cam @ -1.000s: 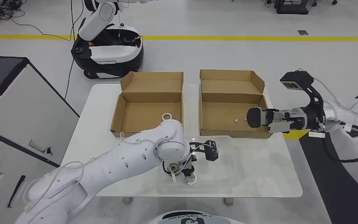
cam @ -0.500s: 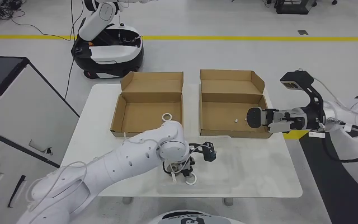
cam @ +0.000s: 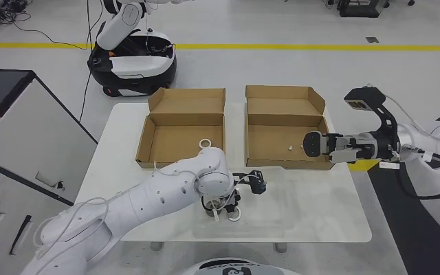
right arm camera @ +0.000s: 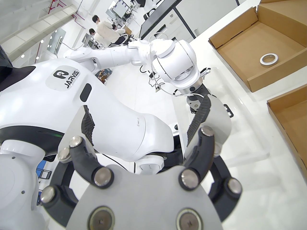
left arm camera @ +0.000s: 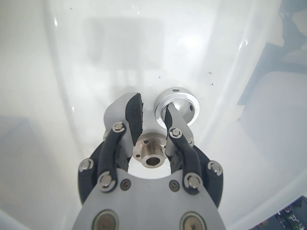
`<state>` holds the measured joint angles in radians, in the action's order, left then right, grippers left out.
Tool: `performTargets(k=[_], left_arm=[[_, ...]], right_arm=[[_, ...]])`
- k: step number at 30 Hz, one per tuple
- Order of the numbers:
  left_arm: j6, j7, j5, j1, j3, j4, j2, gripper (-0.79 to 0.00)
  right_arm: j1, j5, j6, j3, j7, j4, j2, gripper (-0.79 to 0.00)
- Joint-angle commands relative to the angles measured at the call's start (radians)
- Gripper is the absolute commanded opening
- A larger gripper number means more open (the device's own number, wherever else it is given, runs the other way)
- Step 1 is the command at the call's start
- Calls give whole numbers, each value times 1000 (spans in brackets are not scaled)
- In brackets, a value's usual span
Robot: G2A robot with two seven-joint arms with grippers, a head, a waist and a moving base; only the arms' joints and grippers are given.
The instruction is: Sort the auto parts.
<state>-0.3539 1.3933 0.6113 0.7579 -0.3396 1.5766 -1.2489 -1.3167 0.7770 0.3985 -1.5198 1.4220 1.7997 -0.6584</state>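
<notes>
Two cardboard boxes along the surface's (cam: pixel 323 206) far edge: left box (cam: pixel 172 141) containing a ring (cam: pixel 205 144), and right box (cam: pixel 271 141). Left gripper (left arm camera: pixel 151 108) near front edge, fingers spread, one fingertip inside silver collar (left arm camera: pixel 176 92), brass hub (left arm camera: pixel 150 148) between them. Right gripper (right arm camera: pixel 146 106) at right box's near right corner, fingers spread, empty.

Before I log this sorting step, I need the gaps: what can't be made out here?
- Small part in the right box: top view, too small to identify.
- Brass hub: top view, hidden under the left arm.
- Silver ring: left wrist view, one of the left jaws inside it covers part of its rim.
- Right box: right wrist view, cut off by the picture's edge.
</notes>
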Motion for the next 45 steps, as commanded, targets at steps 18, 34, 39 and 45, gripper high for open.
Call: performTargets(k=[18, 34, 39, 45], left_arm=[[19, 17, 28, 11, -11, 44, 2, -493], [3, 6, 34, 2, 13, -20, -23, -560], [4, -8, 40, -3, 10, -30, -28, -785], [15, -25, 59, -3, -16, -1, -21, -785]], right_arm=[[0, 0, 0, 0, 0, 0, 0, 0], [0, 0, 0, 0, 0, 0, 0, 0], [0, 0, 0, 0, 0, 0, 0, 0], [0, 0, 0, 0, 0, 0, 0, 0]])
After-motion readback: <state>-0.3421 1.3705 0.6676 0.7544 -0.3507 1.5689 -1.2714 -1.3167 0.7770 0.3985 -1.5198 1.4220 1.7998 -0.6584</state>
